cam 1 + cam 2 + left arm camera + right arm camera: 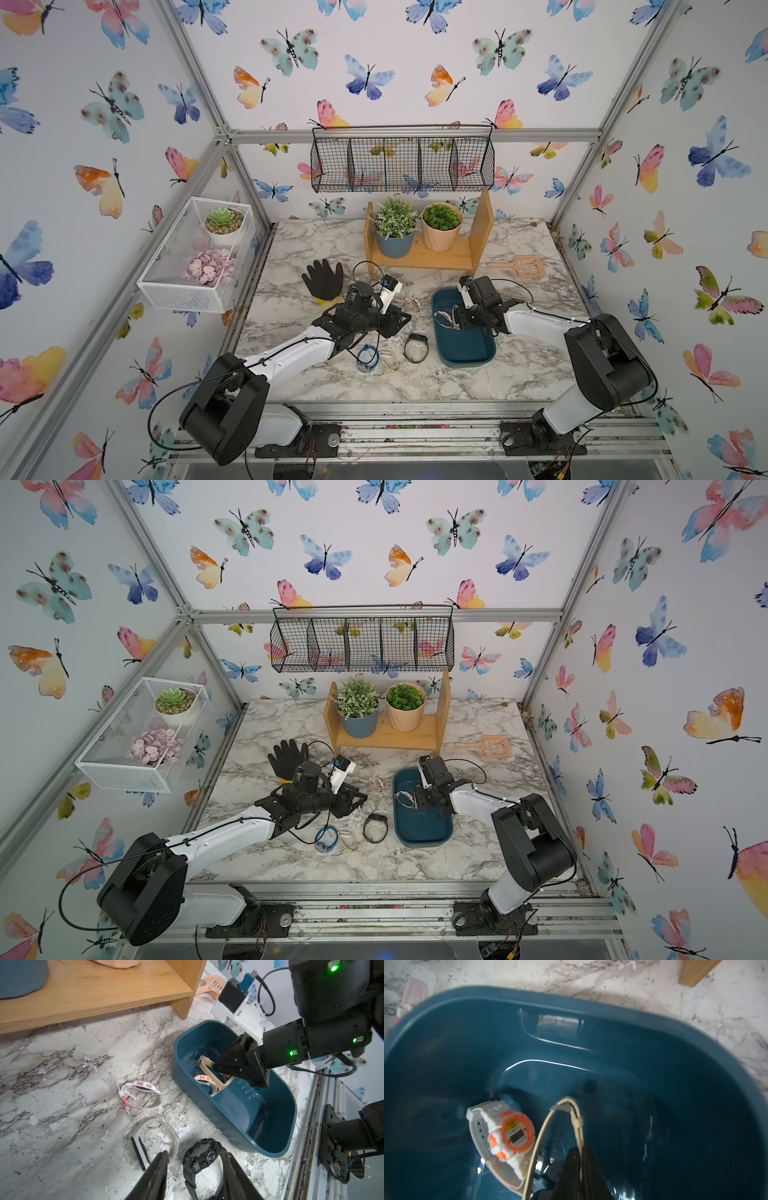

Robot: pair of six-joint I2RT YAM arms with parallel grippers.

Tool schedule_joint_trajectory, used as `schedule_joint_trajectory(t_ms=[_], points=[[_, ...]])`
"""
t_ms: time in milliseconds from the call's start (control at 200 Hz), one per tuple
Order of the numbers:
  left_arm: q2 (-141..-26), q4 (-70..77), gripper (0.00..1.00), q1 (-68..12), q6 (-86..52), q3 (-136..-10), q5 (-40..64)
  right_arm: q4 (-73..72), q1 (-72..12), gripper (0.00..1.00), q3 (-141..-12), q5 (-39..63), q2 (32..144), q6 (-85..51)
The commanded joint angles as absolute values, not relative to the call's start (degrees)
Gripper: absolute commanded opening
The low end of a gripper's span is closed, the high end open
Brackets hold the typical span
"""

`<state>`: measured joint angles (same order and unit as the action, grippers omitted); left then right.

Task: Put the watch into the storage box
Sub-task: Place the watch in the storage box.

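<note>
Right gripper (581, 1150) is pinched shut on the beige watch (577, 1122) by its strap, inside the storage box (591, 1007), a white-orange watch (512, 1132) just beside its tips. Release is judged in hand: jaws are to be opened. Left gripper (195, 1153) is held part-open, empty, over a black watch (205, 1158).

Teal storage box (207, 1109); beige watch (205, 1064)

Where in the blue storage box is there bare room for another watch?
The storage box end nearest the robot's base is bare. The end toward the wooden shelf is crowded: white-and-orange watch, beige-strap watch and the right end effector gripping its strap.
</note>
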<state>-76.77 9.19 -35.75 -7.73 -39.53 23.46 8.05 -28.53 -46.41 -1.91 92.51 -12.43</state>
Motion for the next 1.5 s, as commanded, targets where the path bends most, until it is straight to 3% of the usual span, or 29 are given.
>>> schedule_joint_trajectory(t_ms=[0, 270, 425, 1161, 1497], points=[[-77.0, 9.0, 0.47, -36.0, -7.0, -40.0, 24.7, 6.8, -28.3, 0.17, -48.0, -1.9, 93.2, -12.2], [-78.1, 8.7, 0.48, -36.0, -7.3, -40.6, 23.3, 6.5, -28.3, 0.42, -48.8, -1.6, 92.7, -11.9], [-79.5, 8.4, 0.48, -36.0, -7.7, -41.6, 23.3, 7.5, -28.3, 0.50, -49.5, -1.4, 90.6, -11.4], [-95.5, -0.1, 0.46, -34.2, -12.6, -54.2, 12.2, -1.6, -29.1, 0.58, -50.3, 10.7, 79.4, -7.5], [-103.3, -1.5, 0.44, -33.7, -13.5, -59.7, 10.2, -1.2, -30.5, 0.60, -51.9, 14.8, 79.2, -7.5]])
